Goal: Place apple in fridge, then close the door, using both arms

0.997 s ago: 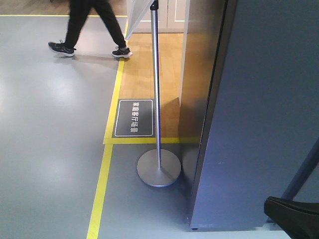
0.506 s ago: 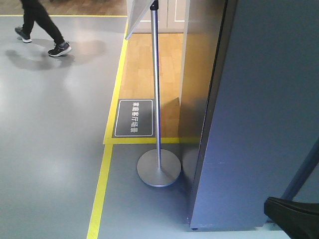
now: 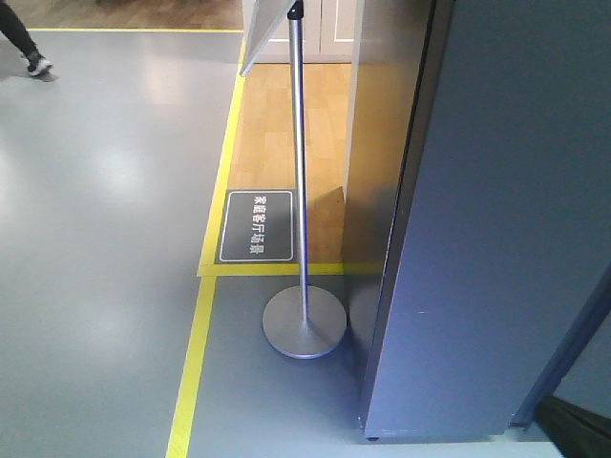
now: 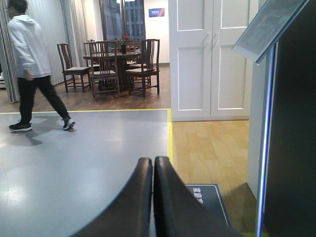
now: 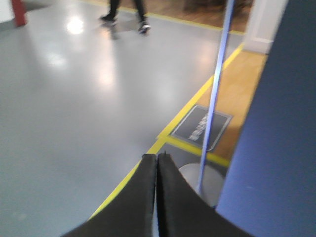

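The front view shows the fridge, dark grey side outward, beside a sign stand; no apple shows in any view. The wrist views show the left gripper and right gripper, each pressed together, empty.

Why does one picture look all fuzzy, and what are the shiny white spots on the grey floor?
The right wrist view is blurred: the walking person's legs and the thin metal sign pole look smeared. The white spots are ceiling light bouncing off the glossy grey floor. The left wrist view is sharper, and the front view shows only a soft glare patch.
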### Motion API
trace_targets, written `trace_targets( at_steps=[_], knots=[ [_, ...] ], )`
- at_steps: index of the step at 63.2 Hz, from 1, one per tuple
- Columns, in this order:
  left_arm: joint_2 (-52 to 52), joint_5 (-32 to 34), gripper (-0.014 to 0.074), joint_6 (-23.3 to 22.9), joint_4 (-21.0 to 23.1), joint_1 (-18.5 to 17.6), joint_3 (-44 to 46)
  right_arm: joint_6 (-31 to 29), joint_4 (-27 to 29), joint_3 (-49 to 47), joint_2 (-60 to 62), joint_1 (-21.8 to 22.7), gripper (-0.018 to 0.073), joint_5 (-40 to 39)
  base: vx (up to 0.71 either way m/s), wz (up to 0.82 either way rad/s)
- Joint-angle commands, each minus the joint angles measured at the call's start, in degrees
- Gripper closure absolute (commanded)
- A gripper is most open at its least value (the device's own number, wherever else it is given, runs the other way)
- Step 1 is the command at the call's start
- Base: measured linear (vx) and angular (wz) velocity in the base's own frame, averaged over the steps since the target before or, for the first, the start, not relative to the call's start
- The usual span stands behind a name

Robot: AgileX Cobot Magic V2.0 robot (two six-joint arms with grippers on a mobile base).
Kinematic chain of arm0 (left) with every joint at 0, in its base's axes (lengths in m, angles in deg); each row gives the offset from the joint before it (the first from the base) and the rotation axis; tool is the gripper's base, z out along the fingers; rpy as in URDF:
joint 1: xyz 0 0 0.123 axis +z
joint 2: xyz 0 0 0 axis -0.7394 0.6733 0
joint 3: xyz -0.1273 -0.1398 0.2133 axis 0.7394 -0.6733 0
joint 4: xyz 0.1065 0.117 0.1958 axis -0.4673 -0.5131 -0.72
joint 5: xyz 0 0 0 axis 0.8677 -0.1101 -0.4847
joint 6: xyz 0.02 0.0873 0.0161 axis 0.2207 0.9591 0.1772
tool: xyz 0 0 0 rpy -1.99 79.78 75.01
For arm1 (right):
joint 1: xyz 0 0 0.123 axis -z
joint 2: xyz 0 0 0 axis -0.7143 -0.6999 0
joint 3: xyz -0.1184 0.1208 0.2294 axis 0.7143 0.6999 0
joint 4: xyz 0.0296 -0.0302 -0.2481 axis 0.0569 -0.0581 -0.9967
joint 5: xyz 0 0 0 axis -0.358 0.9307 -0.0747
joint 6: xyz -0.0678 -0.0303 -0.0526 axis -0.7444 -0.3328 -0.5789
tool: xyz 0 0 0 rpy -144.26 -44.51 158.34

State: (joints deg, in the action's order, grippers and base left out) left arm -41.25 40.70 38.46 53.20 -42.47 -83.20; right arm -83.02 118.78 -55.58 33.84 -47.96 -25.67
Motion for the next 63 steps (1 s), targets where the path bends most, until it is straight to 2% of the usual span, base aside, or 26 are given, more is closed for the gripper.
trace_targets(
  at_steps=[1, 7, 10, 19, 21, 27, 33, 49, 63],
  knots=[
    [-0.93, 3.92, 0.0603, -0.50, 0.25, 0.07, -1.21, 9.87, -5.56, 0.76, 3.64, -0.49, 0.0563, -7.96, 0.00, 0.00],
    [-0.93, 3.92, 0.0603, -0.50, 0.25, 0.07, -1.21, 22.29, -16.62, 1.87, 7.05, -0.49, 0.0563, -9.02, 0.00, 0.00],
    [-0.93, 3.92, 0.0603, -0.50, 0.25, 0.07, -1.21, 31.80, -23.20, 2.43, 8.46, -0.49, 0.0563, -9.43, 0.00, 0.00],
    [-0.93, 3.92, 0.0603, -0.50, 0.25, 0.07, -1.21, 54.06, -41.22, 5.17, 11.26, -0.49, 0.0563, -14.28, 0.00, 0.00],
    [-0.93, 3.92, 0.0603, -0.50, 0.25, 0.07, -1.21, 58.33, -45.04, 6.38, 11.71, -0.49, 0.0563, -16.37, 0.00, 0.00],
    [-0.93, 3.92, 0.0603, -0.50, 0.25, 0.07, -1.21, 66.35, -52.71, 9.73, 12.62, -0.49, 0.0563, -23.19, 0.00, 0.00],
    [-0.93, 3.92, 0.0603, -0.50, 0.25, 0.07, -1.21, 69.58, -56.89, 13.74, 13.25, -0.49, 0.0563, -31.33, 0.00, 0.00],
    [-0.93, 3.92, 0.0603, -0.50, 0.25, 0.07, -1.21, 69.78, -57.85, 13.44, 13.55, 0.07, 0.0563, -31.83, 0.00, 0.00],
    [-0.93, 3.92, 0.0603, -0.50, 0.25, 0.07, -1.21, 69.84, -57.85, 13.44, 13.55, 3.73, 0.0563, -38.53, 0.00, 0.00]
  ],
)
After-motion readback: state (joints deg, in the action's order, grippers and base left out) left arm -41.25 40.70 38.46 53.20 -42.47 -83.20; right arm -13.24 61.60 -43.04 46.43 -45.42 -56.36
